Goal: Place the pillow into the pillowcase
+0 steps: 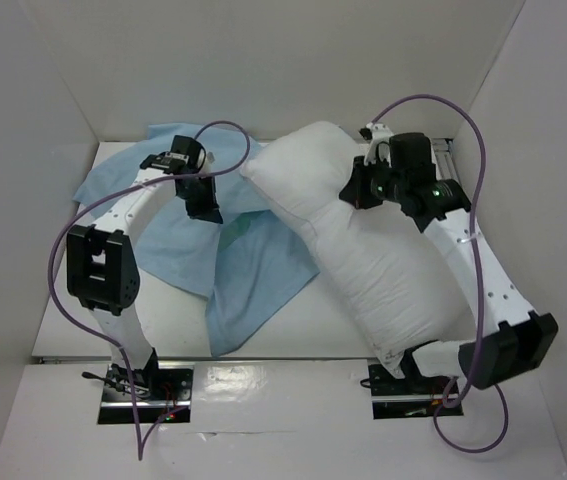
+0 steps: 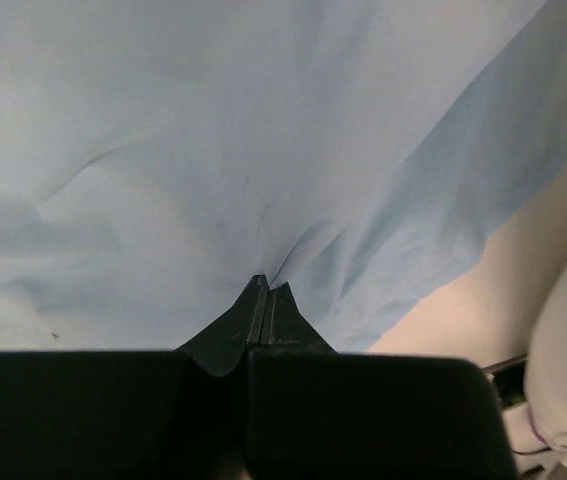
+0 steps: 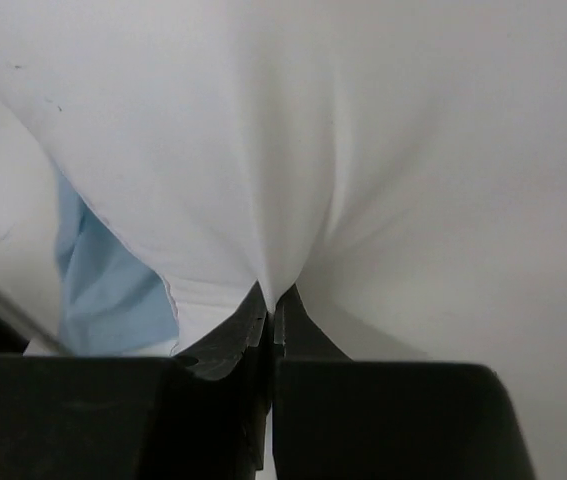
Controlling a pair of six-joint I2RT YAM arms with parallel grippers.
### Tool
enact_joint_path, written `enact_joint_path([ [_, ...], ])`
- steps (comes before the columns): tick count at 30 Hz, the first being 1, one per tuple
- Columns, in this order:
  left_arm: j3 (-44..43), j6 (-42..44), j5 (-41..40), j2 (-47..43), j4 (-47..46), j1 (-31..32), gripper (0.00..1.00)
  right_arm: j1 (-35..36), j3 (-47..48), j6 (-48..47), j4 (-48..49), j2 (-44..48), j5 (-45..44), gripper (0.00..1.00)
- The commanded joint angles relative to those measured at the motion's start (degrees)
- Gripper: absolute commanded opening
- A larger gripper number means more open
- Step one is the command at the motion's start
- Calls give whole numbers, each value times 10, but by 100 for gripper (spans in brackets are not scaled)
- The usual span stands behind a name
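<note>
The white pillow (image 1: pixel 363 240) lies slantwise across the right half of the table, its far corner resting on the pillowcase (image 1: pixel 253 265). The pillowcase, light blue with a mint-green patch, is spread crumpled over the left and middle. My left gripper (image 1: pixel 206 207) is shut on a pinch of the pillowcase's blue cloth (image 2: pixel 263 150), which fans out from the closed tips of the gripper (image 2: pixel 266 285). My right gripper (image 1: pixel 355 190) is shut on a fold of the pillow (image 3: pixel 363 150) near its far end; the white fabric puckers into the gripper's closed tips (image 3: pixel 273 293).
White walls close in the table at the back and on both sides. Purple cables loop above each arm (image 1: pixel 443 110). The arm bases (image 1: pixel 143 385) sit at the near edge. A strip of blue pillowcase (image 3: pixel 103 280) shows left of the pillow in the right wrist view.
</note>
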State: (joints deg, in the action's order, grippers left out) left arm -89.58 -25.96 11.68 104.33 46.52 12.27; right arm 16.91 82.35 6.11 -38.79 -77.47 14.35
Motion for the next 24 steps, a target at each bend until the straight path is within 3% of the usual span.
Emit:
enact_joint_path([
  [1,-39,-20,75,-5,-3,-18,0,15,-40,-70,-54,64,180,0],
  [6,-88,-25,111,38,-10,-54,0,21,-68,-99,-114,134,284,0],
  [9,-132,-38,151,77,-18,-86,0,38,-68,-119,-159,134,299,0],
  [13,-163,-44,186,105,-18,-103,0,98,-110,-98,-147,140,305,0],
  [21,-113,-49,200,52,-40,-134,0,285,-211,24,-90,140,209,0],
  [24,-76,-56,207,11,-58,-149,0,317,-220,38,-90,114,169,0],
])
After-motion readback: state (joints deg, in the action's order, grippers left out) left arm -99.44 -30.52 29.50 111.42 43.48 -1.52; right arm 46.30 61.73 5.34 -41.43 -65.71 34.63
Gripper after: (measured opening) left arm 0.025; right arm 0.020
